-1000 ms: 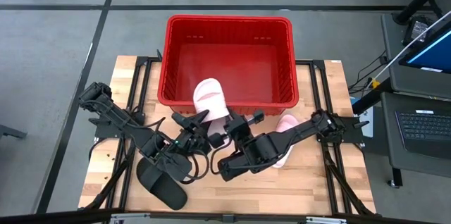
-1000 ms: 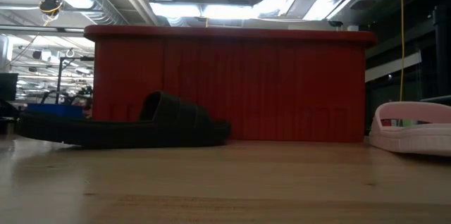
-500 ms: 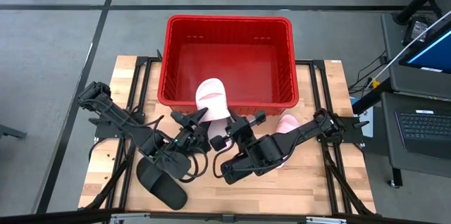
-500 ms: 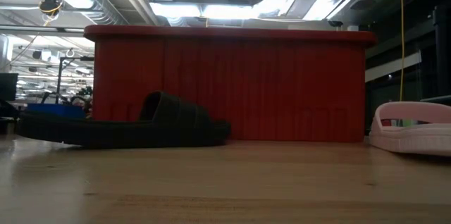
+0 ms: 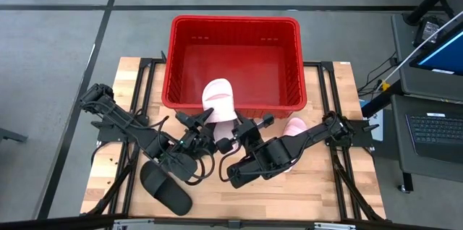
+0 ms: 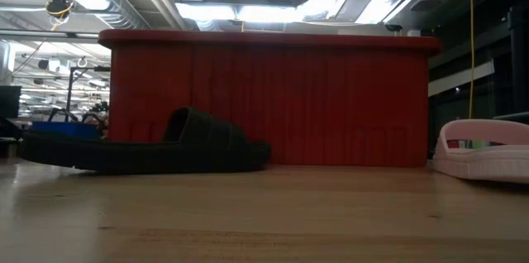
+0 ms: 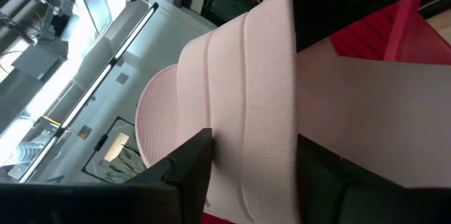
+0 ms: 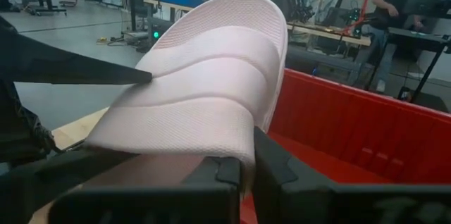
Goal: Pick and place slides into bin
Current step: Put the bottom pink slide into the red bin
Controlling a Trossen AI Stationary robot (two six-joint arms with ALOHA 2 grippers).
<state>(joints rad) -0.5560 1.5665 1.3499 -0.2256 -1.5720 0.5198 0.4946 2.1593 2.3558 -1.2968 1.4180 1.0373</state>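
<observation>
Pink foam, ribbed across the strap: the pale pink slide [image 5: 218, 101] you hold sits at centre frame in the high view, poised over the near wall of the red bin [image 5: 235, 20]; judge it light, springy and a little slick, so it can twist in a pinch. Your left gripper [image 5: 201, 124] and right gripper [image 5: 237, 130] both close on it from below; in the left wrist view the dark fingers [image 7: 180, 168] press either side of the strap [image 7: 246, 104], and in the right wrist view the fingers [image 8: 232, 175] clamp its edge. The strap looks the best hold, being the thinner part; the sole is stiffer.

A second pink slide [image 5: 293, 129] lies right of centre, mostly under your right arm; a black slide [image 5: 166, 190] rests at lower left. A fourth slide shows in no view; you cannot tell where it is. The low view shows neither gripper, only the bin wall and two slides on the wooden table [image 5: 318, 186].
</observation>
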